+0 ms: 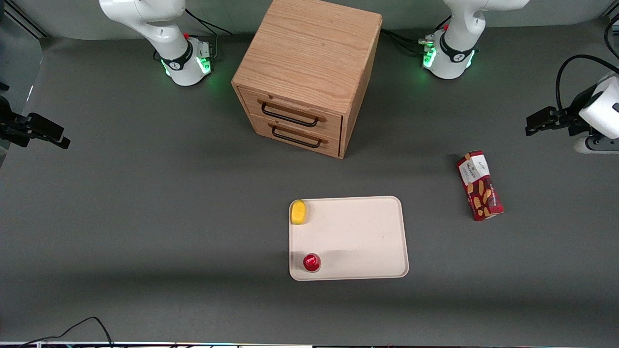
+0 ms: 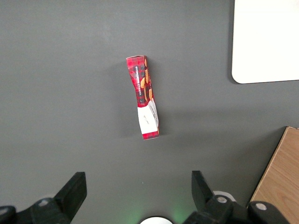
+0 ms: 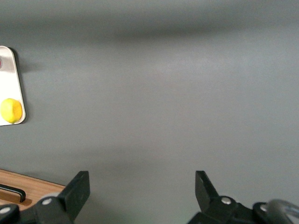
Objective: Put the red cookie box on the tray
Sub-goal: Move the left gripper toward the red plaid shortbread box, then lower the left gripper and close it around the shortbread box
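Nearest the camera: a small round red thing (image 1: 312, 262) on the tray (image 1: 358, 232), at the edge closest to the lens, with a yellow fruit (image 1: 299, 211) in the corner farther back. Most of the tray bare, plenty of room for a long carton.

Box (image 1: 479, 185) flat on the grey table (image 1: 145, 217), well apart from the tray toward the working arm's end, white label end pointing away from the camera, slightly skewed. Same box (image 2: 145, 97) in the wrist view, lying alone on the mat with clear table along both long sides.

Gripper (image 1: 544, 120) high off to that same end of the table, farther from the camera than the box, fingers (image 2: 74, 189) spread wide, nothing between them.

Probably light and thin-walled (cardboard, cookies inside, so crushable and likely a bit bowed already). Best taken across the narrow width near mid-length, jaws square to the long sides, with a modest squeeze. Glossy print perhaps slippery; a grip near one end likely to let it swing or tip.

Wooden drawer unit (image 1: 309, 72) farther back, clear of the path.
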`<state>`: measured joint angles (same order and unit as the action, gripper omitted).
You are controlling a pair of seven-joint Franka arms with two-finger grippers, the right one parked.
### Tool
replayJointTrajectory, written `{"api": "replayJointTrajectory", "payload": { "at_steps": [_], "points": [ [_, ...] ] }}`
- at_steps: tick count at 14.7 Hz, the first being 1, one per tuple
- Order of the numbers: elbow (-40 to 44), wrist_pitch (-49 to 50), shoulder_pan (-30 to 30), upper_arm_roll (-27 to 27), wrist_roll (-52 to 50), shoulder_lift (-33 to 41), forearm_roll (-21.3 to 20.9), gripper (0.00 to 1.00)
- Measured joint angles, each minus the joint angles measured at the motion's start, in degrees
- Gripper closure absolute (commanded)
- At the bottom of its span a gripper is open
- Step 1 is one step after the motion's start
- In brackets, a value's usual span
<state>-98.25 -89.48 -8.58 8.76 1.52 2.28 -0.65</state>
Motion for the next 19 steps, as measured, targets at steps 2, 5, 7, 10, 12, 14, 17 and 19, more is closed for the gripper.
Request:
{"api": "replayJointTrajectory", "payload": {
  "at_steps": [2, 5, 7, 10, 12, 14, 17, 19],
  "points": [
    [0.0, 0.05, 0.05, 0.05, 0.2, -0.14, -0.07, 0.0],
    [0.18, 0.18, 0.02, -0.01, 0.22, -0.29, -0.31, 0.0],
    [0.48, 1.62, 0.0, -0.02, 0.25, -0.5, -0.33, 0.0],
    [-0.53, 1.08, 0.0, -0.02, 0.25, -1.72, -0.38, 0.0],
    [-4.1, -3.24, 0.0, 0.03, 0.22, -2.75, -0.39, 0.0],
    [-9.37, -10.3, 0.01, 0.17, 0.14, -3.55, -0.39, 0.0],
    [-19.14, -24.4, 0.15, 0.58, 0.1, -4.5, -0.39, 0.0],
    [-24.77, -32.82, 0.22, 1.19, 0.09, -5.2, -0.33, 0.0]
  ]
}}
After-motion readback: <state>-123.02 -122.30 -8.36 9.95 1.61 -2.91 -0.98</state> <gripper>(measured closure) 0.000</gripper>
